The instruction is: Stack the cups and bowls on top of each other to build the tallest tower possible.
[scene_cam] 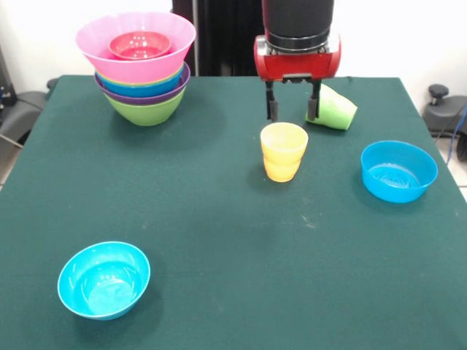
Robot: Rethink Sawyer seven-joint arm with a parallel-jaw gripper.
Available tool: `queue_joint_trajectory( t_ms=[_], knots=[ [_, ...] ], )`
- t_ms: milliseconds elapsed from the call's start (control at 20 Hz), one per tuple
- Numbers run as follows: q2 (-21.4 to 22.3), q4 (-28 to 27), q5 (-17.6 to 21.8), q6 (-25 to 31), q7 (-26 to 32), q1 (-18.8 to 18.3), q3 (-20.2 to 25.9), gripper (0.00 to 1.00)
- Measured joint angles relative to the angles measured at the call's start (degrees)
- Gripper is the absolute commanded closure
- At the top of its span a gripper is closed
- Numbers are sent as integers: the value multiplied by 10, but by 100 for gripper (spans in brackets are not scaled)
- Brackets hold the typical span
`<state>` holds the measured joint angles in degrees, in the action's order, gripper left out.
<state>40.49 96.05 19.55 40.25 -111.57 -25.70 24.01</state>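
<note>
The hand (pixel 292 111) is hovering released just above the upright yellow cup (pixel 284 151), while the green cup (pixel 335 109) is lying tipped just behind it.

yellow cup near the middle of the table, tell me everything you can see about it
The yellow cup is a small tapered tumbler of glossy yellow-orange plastic with a stepped lower part. It stands upright, mouth up and apparently empty, on the green table. Nothing touches it: the open tool hangs just above and behind its rim, the tipped green cup lies beyond.
</note>
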Motion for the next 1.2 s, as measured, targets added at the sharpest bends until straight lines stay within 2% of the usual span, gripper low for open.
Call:
queue_joint_trajectory(
  t_ms=[650, 1200],
  knots=[
    [-28, -4, 0, -3, 0, 12, -34, 0],
    [-65, -10, 0, -45, 0, 29, -65, 0]
  ],
)
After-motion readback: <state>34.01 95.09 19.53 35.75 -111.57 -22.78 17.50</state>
